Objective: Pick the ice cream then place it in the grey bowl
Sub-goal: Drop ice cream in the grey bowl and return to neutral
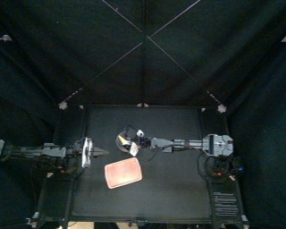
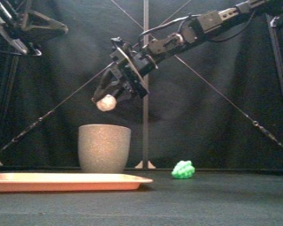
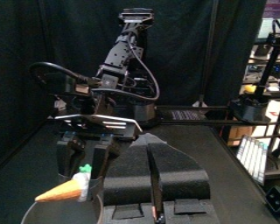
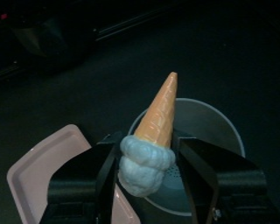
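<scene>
My right gripper (image 2: 112, 92) is shut on the ice cream (image 4: 154, 131), its jaws on the pale scoop (image 2: 106, 103) and the orange cone (image 3: 66, 192) pointing away from the wrist. It hangs just above the tall grey speckled cup (image 2: 105, 148), whose open mouth (image 4: 213, 140) lies right under the cone. The right arm reaches in from the right, past the table's middle (image 1: 143, 141). My left gripper (image 3: 154, 179) rests at the table's left side (image 1: 83, 152), jaws close together and holding nothing.
The flat pink tray (image 1: 124, 173) lies in front of the cup, toward the front left (image 2: 61, 182). A small green toy (image 2: 182, 169) sits on the table to the right of the cup.
</scene>
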Tool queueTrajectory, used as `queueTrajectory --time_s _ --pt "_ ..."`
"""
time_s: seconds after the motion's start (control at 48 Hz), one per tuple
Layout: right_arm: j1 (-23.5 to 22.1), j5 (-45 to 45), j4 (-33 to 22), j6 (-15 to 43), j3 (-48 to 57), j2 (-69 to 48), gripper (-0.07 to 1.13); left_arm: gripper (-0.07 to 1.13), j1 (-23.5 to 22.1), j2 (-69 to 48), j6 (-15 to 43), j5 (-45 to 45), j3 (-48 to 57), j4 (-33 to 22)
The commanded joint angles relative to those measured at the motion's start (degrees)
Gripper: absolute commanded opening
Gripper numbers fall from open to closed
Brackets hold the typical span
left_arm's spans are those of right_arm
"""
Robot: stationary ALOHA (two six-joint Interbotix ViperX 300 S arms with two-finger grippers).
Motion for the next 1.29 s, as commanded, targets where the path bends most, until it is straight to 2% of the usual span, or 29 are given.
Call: queueTrajectory --time_s 0.021,0.125,0.188,0.417,0.625,0.854,1.146,1.292 --pt "-0.62 0.44 -0.09 0.00 -1.23 -1.41 0.84 -0.03 -0.09 0.09 0.09 -0.35 -0.70 0.09" --pt "-1.05 0.62 -0.35 -0.09 -0.97 -1.49 0.99 -0.03 -0.09 0.18 0.09 -0.26 -0.70 0.00" --pt "-1.14 0.62 -0.62 -0.18 -1.05 -1.49 1.02 -0.03 -0.09 0.18 0.09 -0.35 -0.70 0.00" --pt "-1.32 0.62 -3.25 -0.26 0.00 -5.01 1.03 -0.03 0.00 0.09 0.09 -0.26 -0.70 0.00" --pt "-0.53 0.09 -4.22 0.09 5.19 -15.03 1.03 -0.03 0.09 0.09 0.09 -0.35 -0.70 0.00" --pt "3.16 -5.36 -4.57 0.00 16.08 -26.63 1.03 -0.03 0.18 0.18 0.18 -0.26 -0.53 0.18" --pt "7.29 -20.21 -3.87 0.00 36.39 -46.32 1.03 -0.03 0.26 0.09 0.26 -0.35 -0.62 0.26" --pt "9.84 -22.59 -3.08 -0.26 43.68 -54.58 1.03 -0.03 0.44 0.09 0.26 -0.35 -0.53 0.26"
